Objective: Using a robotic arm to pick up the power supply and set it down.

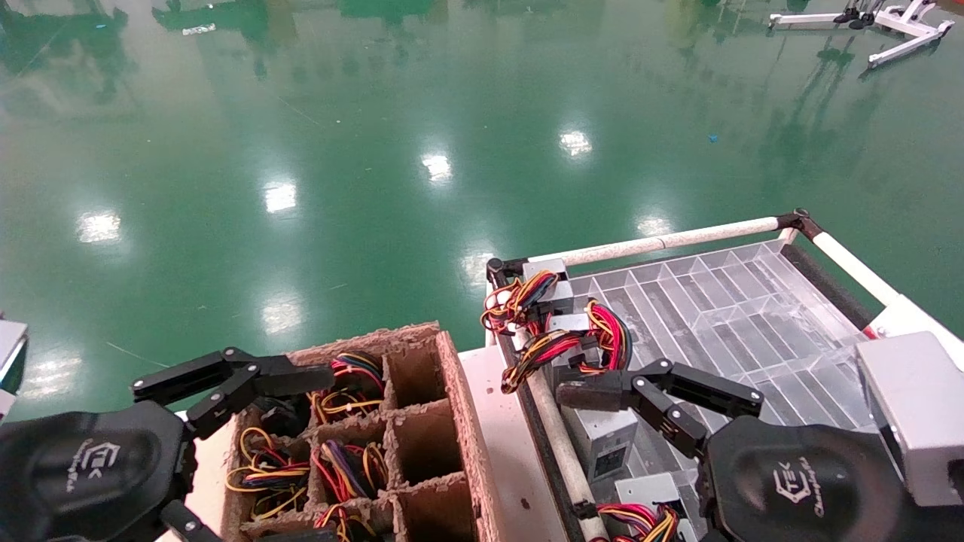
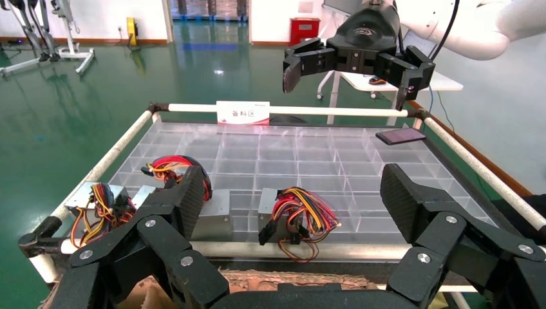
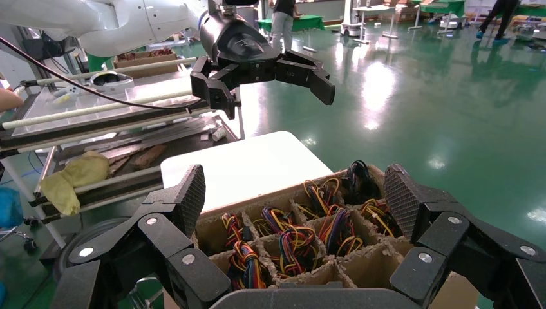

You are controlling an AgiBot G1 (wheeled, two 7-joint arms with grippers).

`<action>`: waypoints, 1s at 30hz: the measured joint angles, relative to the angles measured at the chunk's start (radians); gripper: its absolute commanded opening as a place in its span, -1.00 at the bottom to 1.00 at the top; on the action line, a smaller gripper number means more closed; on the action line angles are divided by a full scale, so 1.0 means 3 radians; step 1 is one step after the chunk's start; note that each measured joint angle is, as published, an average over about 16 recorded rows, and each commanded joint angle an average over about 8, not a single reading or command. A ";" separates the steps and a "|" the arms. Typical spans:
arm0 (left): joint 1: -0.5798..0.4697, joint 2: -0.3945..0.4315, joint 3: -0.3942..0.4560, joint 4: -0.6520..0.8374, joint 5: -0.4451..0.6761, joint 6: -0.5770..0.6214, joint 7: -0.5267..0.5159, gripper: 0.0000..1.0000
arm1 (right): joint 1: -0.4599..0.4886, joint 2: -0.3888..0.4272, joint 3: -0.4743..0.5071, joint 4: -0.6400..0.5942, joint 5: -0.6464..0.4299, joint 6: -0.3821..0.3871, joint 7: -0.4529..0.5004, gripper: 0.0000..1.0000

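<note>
Hanging above the clear plastic divided tray [image 1: 753, 316] with its jointed black fingers [image 1: 595, 391] spread well apart and nothing between them is the right gripper [image 2: 348, 87], the black logo-marked end of the white robotic arm [image 2: 451, 26] with a silver wrist block [image 1: 915, 414]. The tray sits inside a frame of white tube rails [image 1: 678, 239]. Several small oblong silver-grey metal power supplies lie in it, strung along its left edge from the far-left corner towards the near end. Each trails a bundle of red, yellow, orange and black wires [image 1: 527, 297]. In the head view one finger reaches out over the power supply [image 1: 602, 440] that lies against the left rail about midway along that edge, its dark rectangular socket turned towards the robot. The left wrist view shows the open fingers up in the air, clear of every box, so none is touched or gripped. In that view two more of the boxes [image 2: 216, 209] lie side by side at the tray's left edge, their wire bundles beside them. Another box [image 1: 651, 489] shows at the tray's near edge, just beside the gripper's black palm. The left gripper [image 3: 275, 96] is held over the left edge of a brown cardboard box with square compartments [image 1: 452, 391]. Its fingers are likewise spread and hold nothing. Some of those compartments hold coloured wire bundles [image 1: 346, 463]. The cardboard box sits on a white desk [image 1: 493, 421], between the glossy green floor [image 1: 376, 113] and the tray.
</note>
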 measured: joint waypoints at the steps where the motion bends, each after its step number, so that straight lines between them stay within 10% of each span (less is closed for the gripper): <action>1: 0.0000 0.0000 0.0000 0.0000 0.0000 0.0000 0.0000 -1.00 | 0.0000 0.0000 -0.0001 -0.0001 -0.0001 0.0000 0.0000 1.00; 24: 0.0000 0.0000 0.0000 0.0000 0.0000 0.0000 0.0000 -0.99 | 0.0329 -0.0544 -0.0492 -0.0429 -0.0644 -0.0127 -0.0045 0.98; 30: 0.0000 0.0000 0.0000 0.0000 0.0000 0.0000 0.0000 -0.97 | 0.0588 -0.0865 -0.0773 -0.0677 -0.0935 -0.0213 -0.0079 -0.15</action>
